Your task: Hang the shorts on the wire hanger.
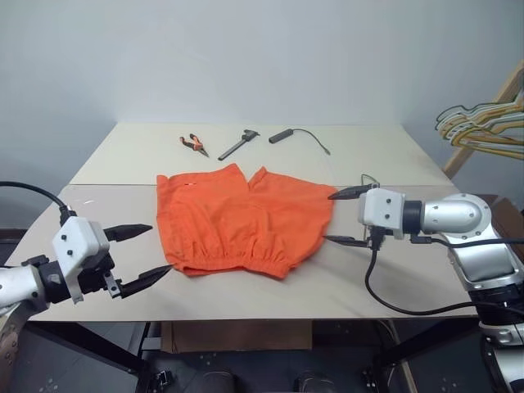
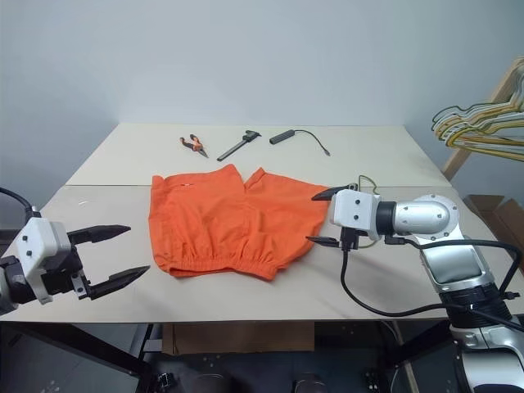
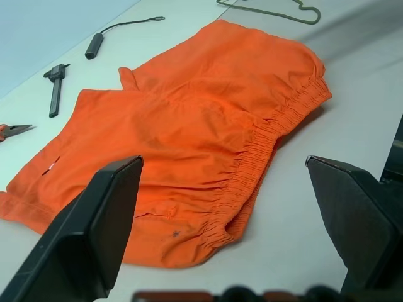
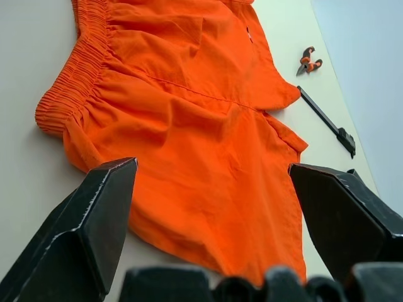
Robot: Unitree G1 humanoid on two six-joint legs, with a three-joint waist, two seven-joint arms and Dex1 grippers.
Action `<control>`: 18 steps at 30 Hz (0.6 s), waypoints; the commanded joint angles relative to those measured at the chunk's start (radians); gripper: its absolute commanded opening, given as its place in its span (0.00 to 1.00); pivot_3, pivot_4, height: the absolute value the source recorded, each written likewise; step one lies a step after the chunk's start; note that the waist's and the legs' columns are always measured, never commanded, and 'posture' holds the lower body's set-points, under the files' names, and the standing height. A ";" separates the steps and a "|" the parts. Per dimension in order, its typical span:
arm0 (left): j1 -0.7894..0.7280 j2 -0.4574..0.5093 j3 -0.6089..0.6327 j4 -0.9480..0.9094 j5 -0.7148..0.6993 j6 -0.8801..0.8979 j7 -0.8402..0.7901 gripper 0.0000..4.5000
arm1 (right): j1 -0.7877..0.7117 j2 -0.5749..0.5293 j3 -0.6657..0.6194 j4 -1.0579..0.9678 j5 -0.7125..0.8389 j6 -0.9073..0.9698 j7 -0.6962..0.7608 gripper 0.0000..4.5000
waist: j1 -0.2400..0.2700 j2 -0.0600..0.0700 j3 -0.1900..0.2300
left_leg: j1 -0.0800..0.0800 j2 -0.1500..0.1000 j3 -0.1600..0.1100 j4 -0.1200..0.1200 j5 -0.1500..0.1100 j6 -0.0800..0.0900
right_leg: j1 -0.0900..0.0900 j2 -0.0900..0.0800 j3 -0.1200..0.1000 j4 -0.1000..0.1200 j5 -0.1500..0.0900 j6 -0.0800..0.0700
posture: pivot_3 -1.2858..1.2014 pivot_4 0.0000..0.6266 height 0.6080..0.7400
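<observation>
Shorts (image 1: 244, 219) lie flat between two wide-open, empty end effectors; left wrist view adds what seems the wire hanger (image 3: 271, 11)

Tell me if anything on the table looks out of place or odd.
The shorts lie slightly rumpled and skewed, waistband nearest the robot. The wire hanger lies mostly hidden beyond them on the right. Pliers, a black tool and a cable sit unrelated at the far edge.

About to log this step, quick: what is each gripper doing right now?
Left gripper: open, holding nothing, beside the shorts.
Right gripper: open, holding nothing, at the shorts' other side.
</observation>
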 commanded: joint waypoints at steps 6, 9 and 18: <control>-0.026 0.029 0.026 -0.024 -0.021 0.037 0.012 1.00 | -0.006 -0.001 -0.026 -0.040 0.004 0.005 -0.018 0.99 | 0.000 0.000 0.000 | 0.000 0.000 0.000 0.000 0.000 0.000 | 0.000 0.000 0.000 0.000 0.000 0.000 | 0.59 0.00 1.00; -0.021 0.030 0.025 -0.026 -0.014 0.036 0.008 1.00 | -0.004 -0.004 -0.027 -0.044 0.005 0.005 -0.019 0.99 | 0.000 0.000 0.000 | 0.000 0.000 0.000 0.000 0.000 0.000 | 0.000 0.000 0.000 0.000 0.000 0.000 | 0.59 0.00 1.00; 0.006 0.058 -0.018 -0.009 0.083 0.010 0.006 1.00 | -0.019 -0.002 0.004 -0.080 -0.011 0.043 -0.013 0.99 | -0.001 0.000 0.000 | 0.000 0.000 0.000 0.000 0.000 0.000 | 0.000 0.000 0.000 0.000 0.000 0.000 | 0.58 0.00 1.00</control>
